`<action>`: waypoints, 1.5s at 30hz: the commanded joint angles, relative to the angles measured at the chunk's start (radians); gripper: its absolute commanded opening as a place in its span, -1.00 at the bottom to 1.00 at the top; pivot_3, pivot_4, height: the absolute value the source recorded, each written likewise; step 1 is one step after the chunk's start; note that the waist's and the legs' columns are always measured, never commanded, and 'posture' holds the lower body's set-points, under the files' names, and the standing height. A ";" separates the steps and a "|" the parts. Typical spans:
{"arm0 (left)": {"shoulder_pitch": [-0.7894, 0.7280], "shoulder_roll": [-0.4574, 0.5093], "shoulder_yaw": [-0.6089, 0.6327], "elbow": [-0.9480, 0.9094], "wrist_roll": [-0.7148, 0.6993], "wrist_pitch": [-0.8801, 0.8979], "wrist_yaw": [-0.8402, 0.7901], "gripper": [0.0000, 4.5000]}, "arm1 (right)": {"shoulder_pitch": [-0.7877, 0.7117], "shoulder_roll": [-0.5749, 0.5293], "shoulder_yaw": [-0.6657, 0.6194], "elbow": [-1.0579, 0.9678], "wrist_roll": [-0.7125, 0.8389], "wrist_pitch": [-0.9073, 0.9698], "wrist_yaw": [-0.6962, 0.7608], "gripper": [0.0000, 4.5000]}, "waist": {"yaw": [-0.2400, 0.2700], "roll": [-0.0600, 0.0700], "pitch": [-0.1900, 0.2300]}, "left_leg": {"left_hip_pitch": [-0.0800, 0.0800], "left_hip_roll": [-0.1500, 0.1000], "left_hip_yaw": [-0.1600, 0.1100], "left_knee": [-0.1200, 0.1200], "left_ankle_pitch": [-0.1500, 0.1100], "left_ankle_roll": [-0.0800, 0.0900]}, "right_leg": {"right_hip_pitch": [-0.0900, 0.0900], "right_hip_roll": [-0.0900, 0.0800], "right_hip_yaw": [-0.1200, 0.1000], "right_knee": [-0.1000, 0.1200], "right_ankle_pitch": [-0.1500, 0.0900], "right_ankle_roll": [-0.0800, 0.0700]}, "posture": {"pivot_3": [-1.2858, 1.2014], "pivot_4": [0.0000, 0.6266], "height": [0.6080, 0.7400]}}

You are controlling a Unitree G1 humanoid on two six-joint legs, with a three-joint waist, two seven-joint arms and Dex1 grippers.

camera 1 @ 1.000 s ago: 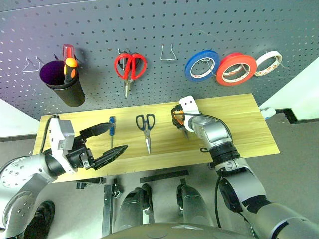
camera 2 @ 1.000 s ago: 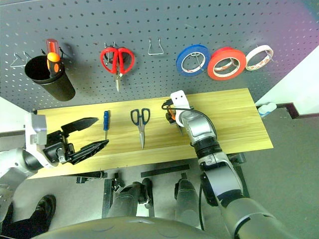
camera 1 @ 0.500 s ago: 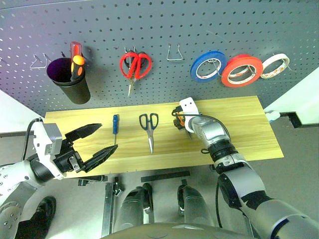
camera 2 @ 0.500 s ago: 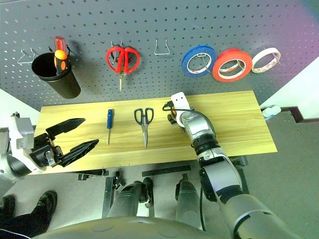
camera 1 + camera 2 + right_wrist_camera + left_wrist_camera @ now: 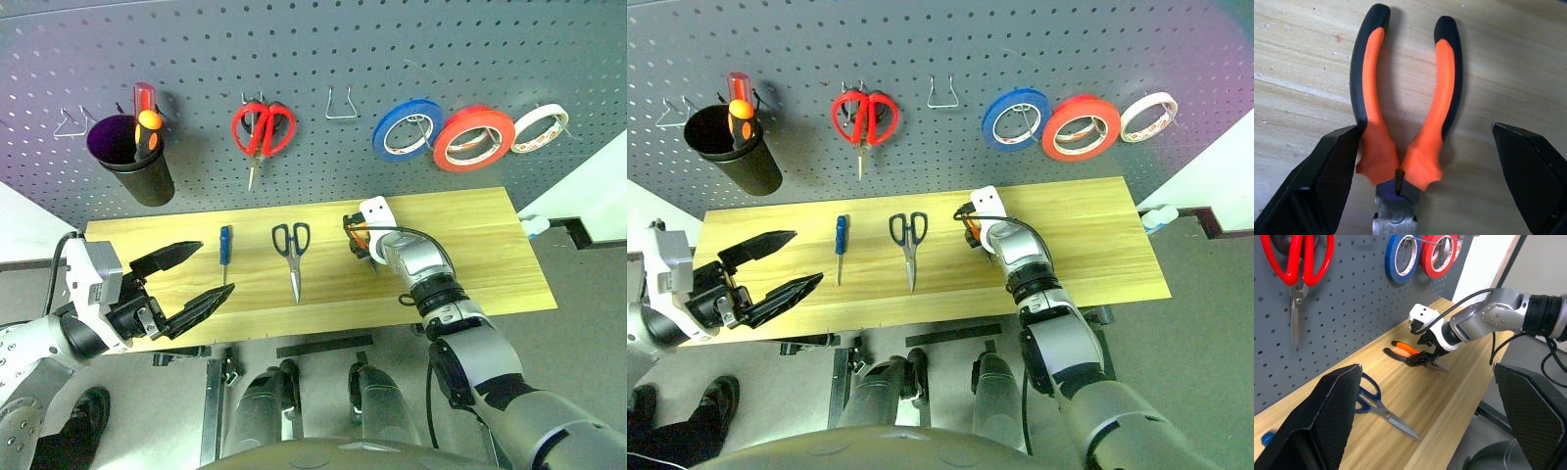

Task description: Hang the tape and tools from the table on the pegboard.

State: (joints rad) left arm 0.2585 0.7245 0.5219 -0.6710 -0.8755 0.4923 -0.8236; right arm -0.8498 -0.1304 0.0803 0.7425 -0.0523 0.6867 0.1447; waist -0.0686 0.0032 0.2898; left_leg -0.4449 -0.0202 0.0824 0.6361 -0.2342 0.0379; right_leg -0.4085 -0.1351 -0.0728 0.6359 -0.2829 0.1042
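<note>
Cup: we see a black cup (image 5: 131,162) hanging on the pegboard (image 5: 294,59), holding two screwdrivers, red and orange-handled (image 5: 144,122).
Table: light wood table (image 5: 470,255) carries three tools: blue-handled screwdriver (image 5: 225,255), dark scissors (image 5: 292,253), pliers (image 5: 1400,112).
Board: one red scissors (image 5: 262,132); three rolls, blue roll (image 5: 406,129), red tape (image 5: 474,138), whitish roll (image 5: 544,129).
Right gripper (image 5: 1425,181): fingers wide apart astride the pliers, holding nothing.
Left gripper (image 5: 196,279): spread wide, empty, over the table's near left edge.

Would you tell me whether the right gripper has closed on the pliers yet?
Not yet: the right gripper is open, its fingers standing wide on either side of the pliers, which lie flat on the table.
</note>
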 commanded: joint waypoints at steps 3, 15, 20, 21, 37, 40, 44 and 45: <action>-0.011 0.005 -0.006 -0.016 -0.010 -0.007 0.003 1.00 | 0.019 0.011 0.019 -0.083 -0.010 0.045 0.011 0.99 | 0.000 0.000 0.000 | 0.000 0.000 0.000 -0.005 0.001 0.000 | 0.000 0.000 -0.001 -0.004 0.000 0.000 | 0.02 0.03 1.00; -0.017 0.005 -0.014 -0.014 -0.005 -0.009 0.007 1.00 | 0.022 0.004 0.024 -0.075 -0.014 0.079 0.023 0.74 | 0.000 0.000 0.000 | 0.000 0.000 0.001 -0.006 0.002 0.000 | 0.000 0.000 -0.002 -0.005 0.000 0.000 | 0.03 0.03 1.00; -0.022 0.006 -0.014 -0.014 -0.008 -0.008 0.011 1.00 | 0.028 0.013 0.036 -0.068 -0.022 0.078 0.025 0.02 | 0.000 0.000 0.000 | 0.000 0.000 0.001 -0.006 0.002 0.000 | 0.000 0.000 -0.002 -0.005 0.000 0.000 | 0.03 0.03 1.00; -0.022 0.007 -0.014 -0.014 -0.007 -0.008 0.012 1.00 | 0.028 0.013 0.038 -0.065 -0.023 0.075 0.025 -0.08 | 0.000 0.000 0.000 | 0.000 0.000 0.001 -0.006 0.002 0.000 | 0.000 0.000 -0.002 -0.005 0.000 0.000 | 0.03 0.03 1.00; -0.022 0.011 -0.004 -0.011 -0.021 -0.006 0.018 1.00 | 0.058 -0.002 0.016 -0.112 0.040 0.070 0.155 -0.08 | 0.001 0.000 0.000 | 0.001 0.000 0.001 -0.006 0.002 0.000 | 0.001 0.000 -0.002 -0.005 0.000 0.000 | 0.03 0.01 1.00; -0.016 0.011 -0.003 -0.005 -0.015 -0.010 0.010 1.00 | 0.092 -0.048 0.027 -0.165 0.048 0.088 0.224 -0.08 | 0.000 0.000 0.000 | 0.001 0.000 0.001 -0.006 0.002 0.000 | 0.001 0.001 -0.002 -0.005 0.000 0.000 | 0.02 0.00 1.00; -0.019 0.010 -0.005 0.006 -0.011 -0.014 0.003 1.00 | 0.121 -0.102 0.016 -0.225 0.077 0.092 0.305 -0.08 | 0.003 0.000 0.000 | 0.001 0.000 0.001 -0.006 0.002 0.000 | 0.001 0.000 -0.003 -0.005 0.000 0.000 | 0.01 -0.04 1.00; -0.021 0.011 -0.008 0.009 -0.007 -0.016 0.000 1.00 | 0.131 -0.119 0.027 -0.242 0.078 0.080 0.333 -0.08 | 0.003 0.000 0.000 | 0.001 0.000 0.001 -0.006 0.002 0.000 | 0.001 0.000 -0.003 -0.005 0.000 0.000 | 0.01 -0.04 1.00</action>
State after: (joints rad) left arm 0.2349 0.7282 0.4970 -0.6576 -0.8812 0.4932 -0.8106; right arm -0.7341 -0.2277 0.1086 0.5539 0.0063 0.7764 0.4315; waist -0.0651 0.0030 0.2900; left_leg -0.4442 -0.0204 0.0833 0.6306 -0.2325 0.0375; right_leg -0.4071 -0.1347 -0.0755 0.6306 -0.2826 0.1046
